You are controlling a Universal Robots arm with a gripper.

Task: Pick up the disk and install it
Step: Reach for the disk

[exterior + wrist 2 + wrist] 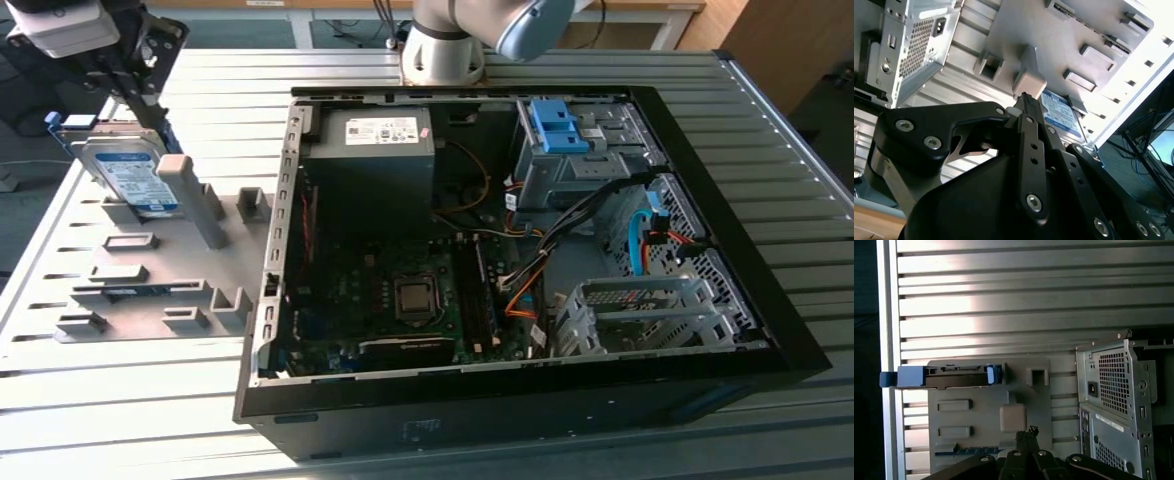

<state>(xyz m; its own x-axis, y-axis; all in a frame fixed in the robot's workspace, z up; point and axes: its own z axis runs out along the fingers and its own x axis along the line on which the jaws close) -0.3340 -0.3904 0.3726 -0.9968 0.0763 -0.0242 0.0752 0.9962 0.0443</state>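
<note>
The disk (127,175) is a silver drive with a white-and-blue label and a blue carrier frame. It stands on edge in a grey fixture plate (147,290) at the exterior view's left, beside the computer case. In the first wrist view the disk (949,376) shows edge-on, and in the second wrist view its label (1061,117) faces the camera. My gripper (150,120) hangs just above the disk and the grey post (190,200) next to it. Its fingertips (1026,100) are shut together with nothing between them, pointing at the post (1013,417) rather than the disk.
An open computer case (747,290) lies on the slatted metal table (134,420). Inside are a grey power supply (380,140), a blue bracket in the drive bay (558,125), a silver cage (641,315), cables and the mainboard. The arm's base (447,50) stands behind the case.
</note>
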